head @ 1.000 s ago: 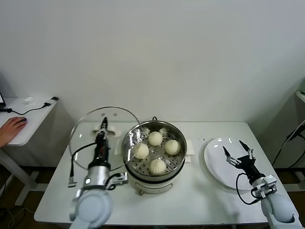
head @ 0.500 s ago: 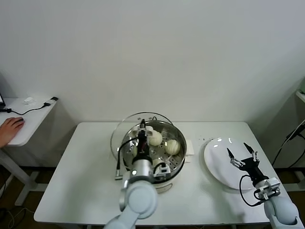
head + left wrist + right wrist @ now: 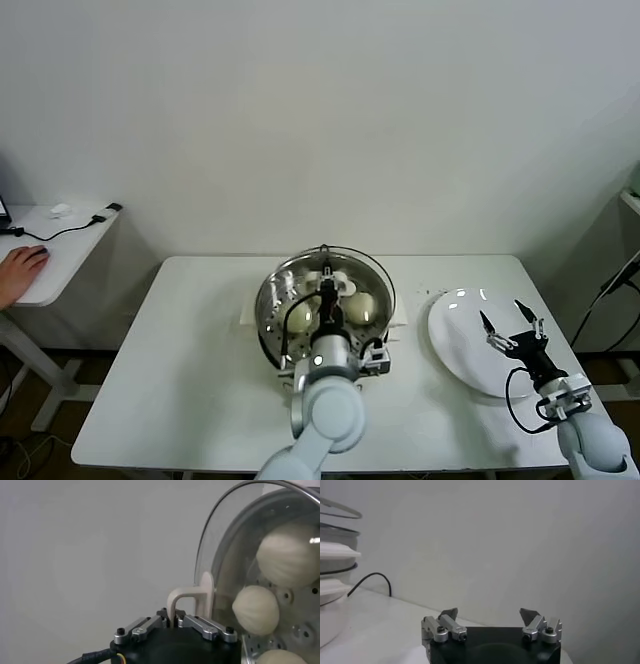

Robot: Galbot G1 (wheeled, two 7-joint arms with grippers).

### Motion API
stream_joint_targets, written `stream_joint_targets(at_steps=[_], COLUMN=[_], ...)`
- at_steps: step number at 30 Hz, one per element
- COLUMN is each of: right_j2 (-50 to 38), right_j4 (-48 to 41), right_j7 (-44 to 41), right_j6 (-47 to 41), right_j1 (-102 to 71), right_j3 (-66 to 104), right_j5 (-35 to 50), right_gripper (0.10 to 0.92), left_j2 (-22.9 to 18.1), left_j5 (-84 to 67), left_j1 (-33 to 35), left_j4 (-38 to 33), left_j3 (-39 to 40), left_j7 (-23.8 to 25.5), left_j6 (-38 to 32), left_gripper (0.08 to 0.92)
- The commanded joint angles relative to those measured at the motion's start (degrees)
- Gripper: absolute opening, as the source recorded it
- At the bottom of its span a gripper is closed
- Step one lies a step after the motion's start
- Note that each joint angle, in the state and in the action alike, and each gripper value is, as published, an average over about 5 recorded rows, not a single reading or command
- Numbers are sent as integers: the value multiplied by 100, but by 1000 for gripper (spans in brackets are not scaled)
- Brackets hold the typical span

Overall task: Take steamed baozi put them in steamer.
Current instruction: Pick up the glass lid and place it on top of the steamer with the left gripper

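Glass lid (image 3: 330, 280) clenched by its handle (image 3: 187, 601) in left claw (image 3: 327, 274), steamer (image 3: 272, 322) below; right claw (image 3: 511, 325) spread wide, empty, over plate (image 3: 452, 335).

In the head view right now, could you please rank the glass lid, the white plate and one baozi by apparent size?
1. Glass lid, held over the steamer.
2. White plate, slightly smaller, though partly hidden by the right gripper.
3. Baozi, clearly smallest.

Cream-white baozi (image 3: 361, 307) sit inside the shiny steel steamer (image 3: 270, 318).
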Motion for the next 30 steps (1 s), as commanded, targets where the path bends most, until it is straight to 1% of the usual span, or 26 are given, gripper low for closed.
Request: stream_joint_targets(at_steps=[1,30], right_j2=[-6,18], right_j4=[-31,-105], right_j7=[-21,-113], right_j6=[34,121], right_j1=[-2,-2], right_j3=[29,79], right_j5=[3,0], right_gripper=[823,823], left_j2=[-209,-181], left_j5=[214,359], left_j1=[-35,193], left_j4=[381,506], left_j3=[-47,-158], left_j7=[-78,-303], left_j6=[6,-78], left_gripper=[153,153])
